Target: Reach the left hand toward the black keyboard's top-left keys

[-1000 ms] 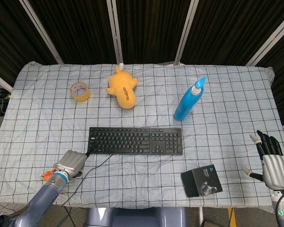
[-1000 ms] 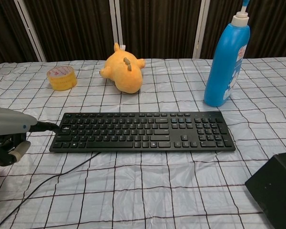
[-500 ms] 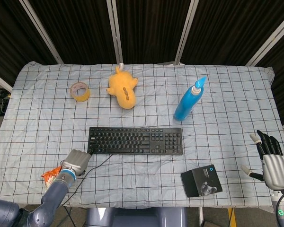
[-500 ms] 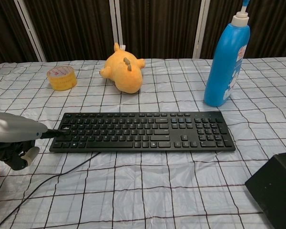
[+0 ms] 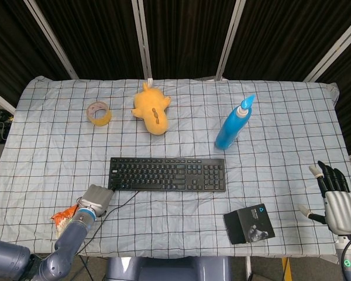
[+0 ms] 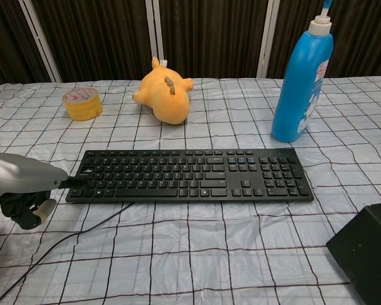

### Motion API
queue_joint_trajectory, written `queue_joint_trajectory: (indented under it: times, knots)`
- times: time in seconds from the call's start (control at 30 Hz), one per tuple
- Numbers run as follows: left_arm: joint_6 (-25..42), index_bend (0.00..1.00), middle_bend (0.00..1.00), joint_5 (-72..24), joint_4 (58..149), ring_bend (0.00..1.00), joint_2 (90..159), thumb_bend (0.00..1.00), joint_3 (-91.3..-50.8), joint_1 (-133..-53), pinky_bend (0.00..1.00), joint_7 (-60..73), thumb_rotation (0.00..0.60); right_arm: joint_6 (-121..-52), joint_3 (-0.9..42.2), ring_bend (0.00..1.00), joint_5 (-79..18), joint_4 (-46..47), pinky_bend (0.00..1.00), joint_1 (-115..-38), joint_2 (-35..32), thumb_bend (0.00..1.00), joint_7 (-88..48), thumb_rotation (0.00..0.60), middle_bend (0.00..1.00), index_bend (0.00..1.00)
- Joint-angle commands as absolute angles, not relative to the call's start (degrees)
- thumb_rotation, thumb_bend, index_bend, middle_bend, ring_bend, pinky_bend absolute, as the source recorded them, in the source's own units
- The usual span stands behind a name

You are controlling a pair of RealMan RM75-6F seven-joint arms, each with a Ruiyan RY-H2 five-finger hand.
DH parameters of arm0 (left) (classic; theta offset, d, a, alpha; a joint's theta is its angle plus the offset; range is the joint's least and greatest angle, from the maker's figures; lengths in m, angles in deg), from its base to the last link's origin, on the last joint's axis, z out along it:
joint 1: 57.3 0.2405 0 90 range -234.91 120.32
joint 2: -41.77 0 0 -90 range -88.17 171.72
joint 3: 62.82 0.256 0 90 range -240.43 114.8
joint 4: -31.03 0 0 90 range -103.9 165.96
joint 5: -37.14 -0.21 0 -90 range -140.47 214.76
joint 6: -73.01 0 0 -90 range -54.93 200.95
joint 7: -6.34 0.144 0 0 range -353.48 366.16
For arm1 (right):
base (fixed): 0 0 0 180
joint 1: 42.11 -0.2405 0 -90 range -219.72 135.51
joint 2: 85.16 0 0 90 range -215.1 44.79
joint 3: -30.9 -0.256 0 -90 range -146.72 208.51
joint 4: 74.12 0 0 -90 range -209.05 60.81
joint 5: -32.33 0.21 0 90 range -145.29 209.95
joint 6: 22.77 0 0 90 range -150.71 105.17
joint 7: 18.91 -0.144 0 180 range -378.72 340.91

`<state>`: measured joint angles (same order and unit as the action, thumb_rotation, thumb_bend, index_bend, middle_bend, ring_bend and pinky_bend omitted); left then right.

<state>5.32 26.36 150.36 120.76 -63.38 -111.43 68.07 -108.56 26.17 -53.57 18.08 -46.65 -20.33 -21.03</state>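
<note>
Since a second earlier, the left hand (image 5: 95,199) had crept down and right toward the black keyboard (image 5: 167,174), ending just off its near-left corner, and more of the orange snack packet (image 5: 63,215) had been uncovered behind the wrist. Its fingers were curled under the silver back of the hand, holding nothing; in the chest view the left hand (image 6: 26,189) sat level with the keyboard's left edge, a fingertip reaching close to the end keys, though contact could not be made out. The keyboard (image 6: 189,175) lay flat on the checked cloth of the counter (image 5: 47,146), long side across, its cable (image 5: 105,213) trailing from its left end past the hand. Beyond the keyboard lay the yellow plush toy (image 5: 151,109), with the roll of tape (image 5: 98,113) to that toy's left. The blue bottle (image 5: 234,124) stood upright beyond the keyboard's right end. A black box (image 5: 249,223) sat nearer than the keyboard's right end. The right hand (image 5: 338,202) was well to the right of the keyboard, fingers spread and pointing forward, empty.
</note>
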Motion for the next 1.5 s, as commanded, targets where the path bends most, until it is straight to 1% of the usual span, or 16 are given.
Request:
queue_joint_trajectory:
  times: [0.03,0.27,0.43,1.0,1.13,1.2,1.3,1.33,1.4,1.43,1.47,1.5]
  knots:
    - [5.4,0.03,0.83,26.6,150.1,0.70,121.1,0.80,-63.0,-111.9,0.48,68.2,0.600,-108.5,26.2,0.00,-53.5,18.1,0.04,-46.6,-20.3,0.10,-21.2,0.600,0.00,0.07]
    - [5.8,0.03,0.83,27.3,149.1,0.71,121.9,0.81,-62.4,-112.6,0.48,67.4,0.600,-108.7,26.2,0.00,-53.7,18.1,0.04,-46.6,-20.3,0.10,-21.2,0.600,0.00,0.07]
    - [6.1,0.07,0.83,28.2,148.5,0.70,122.1,0.81,-61.8,-113.2,0.48,67.3,0.600,-108.7,26.1,0.00,-53.5,18.1,0.04,-46.6,-20.3,0.10,-21.4,0.600,0.00,0.07]
    - [6.2,0.08,0.83,28.0,149.0,0.71,121.8,0.81,-60.8,-114.3,0.48,65.5,0.600,-108.6,26.0,0.00,-53.3,18.2,0.04,-46.6,-20.3,0.10,-21.4,0.600,0.00,0.07]
    - [5.8,0.07,0.83,26.5,150.7,0.70,120.3,0.81,-61.6,-114.3,0.48,63.9,0.600,-108.4,26.0,0.00,-53.2,18.1,0.04,-46.6,-20.4,0.10,-21.3,0.600,0.00,0.07]
    - [4.2,0.07,0.82,22.6,153.5,0.69,117.9,0.81,-62.3,-113.4,0.47,61.4,0.600,-108.4,26.0,0.00,-53.1,18.1,0.04,-46.6,-20.4,0.10,-21.3,0.600,0.00,0.07]
    - [0.9,0.05,0.74,14.8,156.7,0.62,115.2,0.80,-62.7,-111.0,0.41,57.4,0.600,-108.3,26.1,0.00,-53.1,18.1,0.04,-46.6,-20.4,0.10,-21.2,0.600,0.00,0.07]
    - [-0.6,0.04,0.67,11.2,157.6,0.56,114.5,0.79,-62.3,-109.8,0.36,56.1,0.600,-108.4,26.0,0.00,-53.2,18.1,0.04,-46.6,-20.4,0.10,-21.1,0.600,0.00,0.07]
    - [-3.8,0.01,0.52,3.4,158.9,0.42,113.1,0.73,-60.9,-107.0,0.29,53.7,0.600,-108.5,26.0,0.00,-53.2,18.1,0.04,-46.6,-20.4,0.10,-21.1,0.600,0.00,0.07]
    - [-5.9,0.00,0.39,-1.2,159.4,0.33,112.4,0.68,-59.9,-105.2,0.24,52.2,0.600,-108.5,26.0,0.00,-53.2,18.1,0.04,-46.6,-20.4,0.10,-21.0,0.600,0.00,0.07]
    - [-8.2,0.00,0.27,-7.1,159.5,0.23,111.6,0.60,-58.1,-102.8,0.18,50.4,0.600,-108.5,26.0,0.00,-53.1,18.1,0.04,-46.5,-20.4,0.10,-21.0,0.600,0.00,0.07]
    - [-9.8,0.00,0.18,-11.6,159.2,0.17,111.2,0.54,-56.7,-101.0,0.14,49.1,0.600,-108.5,26.0,0.00,-53.1,18.2,0.04,-46.5,-20.4,0.10,-20.9,0.600,0.00,0.07]
